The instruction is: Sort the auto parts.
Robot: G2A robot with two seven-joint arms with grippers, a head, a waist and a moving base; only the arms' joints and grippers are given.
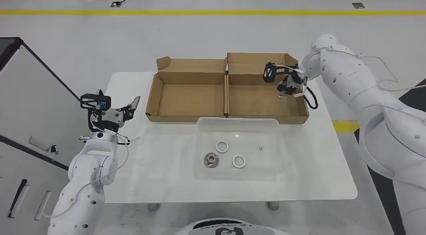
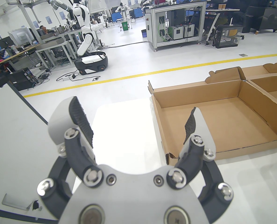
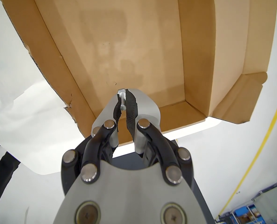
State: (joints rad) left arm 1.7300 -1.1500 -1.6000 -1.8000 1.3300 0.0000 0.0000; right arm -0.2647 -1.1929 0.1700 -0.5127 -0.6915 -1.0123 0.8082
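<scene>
My right gripper (image 3: 122,94) is shut on a small silver bolt (image 3: 122,100), held above the bare floor of the right cardboard box (image 3: 199,47). From above, the right gripper (image 1: 287,88) hangs over that box's right part (image 1: 303,112). The left cardboard box (image 1: 152,98) holds nothing. A clear plastic tray (image 1: 266,128) in front of the boxes holds two white rings (image 1: 221,146) (image 1: 238,162), a metal bearing (image 1: 211,160) and a tiny part (image 1: 260,147). My left gripper (image 2: 138,115) stands open, with nothing in it, over the table's left side (image 1: 130,108), near the left box (image 2: 222,117).
The white table (image 1: 319,175) has free room at its front and right. A white board (image 1: 26,95) leans beside the table's left edge.
</scene>
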